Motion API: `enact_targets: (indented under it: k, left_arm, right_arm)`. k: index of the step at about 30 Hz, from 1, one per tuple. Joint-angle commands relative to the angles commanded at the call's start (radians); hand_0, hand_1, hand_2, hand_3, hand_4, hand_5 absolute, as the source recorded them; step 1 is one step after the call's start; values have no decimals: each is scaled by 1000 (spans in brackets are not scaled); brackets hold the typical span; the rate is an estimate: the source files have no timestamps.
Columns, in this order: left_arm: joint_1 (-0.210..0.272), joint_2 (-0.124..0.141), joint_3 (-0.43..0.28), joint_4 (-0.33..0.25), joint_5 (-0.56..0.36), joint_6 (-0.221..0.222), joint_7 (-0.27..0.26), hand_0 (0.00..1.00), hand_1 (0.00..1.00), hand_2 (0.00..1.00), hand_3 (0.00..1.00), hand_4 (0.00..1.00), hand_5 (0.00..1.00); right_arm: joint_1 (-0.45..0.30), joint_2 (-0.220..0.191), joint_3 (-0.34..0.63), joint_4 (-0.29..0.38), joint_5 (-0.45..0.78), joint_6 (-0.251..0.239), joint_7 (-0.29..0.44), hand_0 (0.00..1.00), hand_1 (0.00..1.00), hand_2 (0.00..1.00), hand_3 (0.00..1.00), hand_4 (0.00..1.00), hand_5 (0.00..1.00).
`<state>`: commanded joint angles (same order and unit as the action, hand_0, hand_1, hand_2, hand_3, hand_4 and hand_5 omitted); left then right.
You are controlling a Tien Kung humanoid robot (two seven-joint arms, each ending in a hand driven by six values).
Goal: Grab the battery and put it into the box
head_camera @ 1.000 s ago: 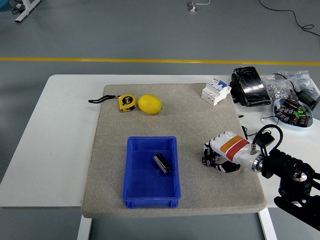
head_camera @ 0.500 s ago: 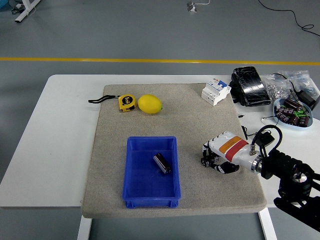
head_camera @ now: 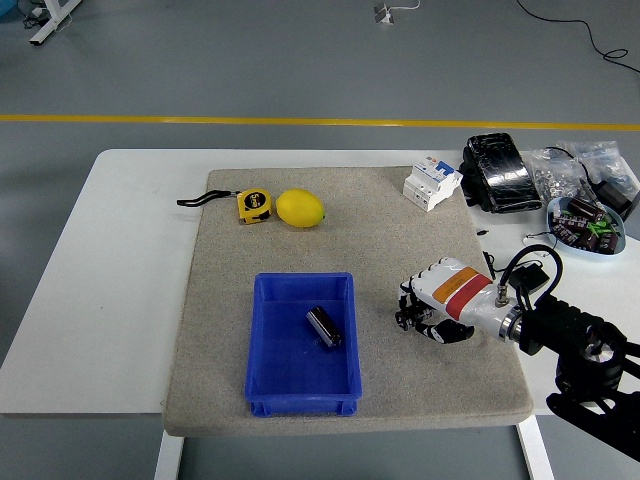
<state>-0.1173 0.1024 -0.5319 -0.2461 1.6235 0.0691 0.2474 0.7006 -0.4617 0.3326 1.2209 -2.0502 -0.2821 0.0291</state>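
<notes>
The battery (head_camera: 323, 326), a short dark cylinder, lies inside the blue box (head_camera: 272, 372) near its right wall. The box sits on the grey mat at the front middle. My right hand (head_camera: 418, 312) is low over the mat just right of the box, about a hand's width from its rim. Its fingers are curled under the palm and hold nothing. The left arm is out of view.
A yellow tape measure (head_camera: 252, 204) and a lemon (head_camera: 299, 208) lie at the mat's back left. A white circuit breaker (head_camera: 431, 182), a black pouch (head_camera: 500, 171), plastic bags and a bowl of parts (head_camera: 584, 224) stand at the back right.
My right hand has crept a little to the left, toward the box. The battery and box have not moved.
</notes>
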Motion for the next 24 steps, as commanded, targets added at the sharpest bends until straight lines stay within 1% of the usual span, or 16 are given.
enact_targets:
  k: [8, 12, 15, 19, 24]
  left_arm:
    - [-4, 3, 8, 2, -11, 5, 2, 724, 638, 705, 679, 725, 672]
    - [-7, 5, 13, 3, -21, 10, 2, 724, 638, 705, 679, 725, 672]
    - [-8, 6, 18, 3, -27, 12, 3, 722, 634, 700, 680, 725, 670]
    - [-9, 7, 20, 4, -29, 15, 5, 722, 634, 700, 680, 725, 670]
    - [-9, 9, 17, 5, -28, 18, 6, 715, 622, 690, 676, 727, 672]
  right_arm:
    - [32, -8, 25, 68, -14, 9, -18, 464, 422, 467, 470, 756, 48]
    - [60, -12, 25, 126, -39, 7, -37, 464, 422, 467, 470, 756, 48]
    - [84, -12, 18, 182, -61, 12, -51, 472, 418, 467, 472, 755, 54]
    - [114, -12, 2, 272, -95, 22, -71, 472, 418, 467, 472, 755, 54]
    - [155, -7, -54, 384, -131, 42, -95, 472, 418, 467, 472, 751, 55]
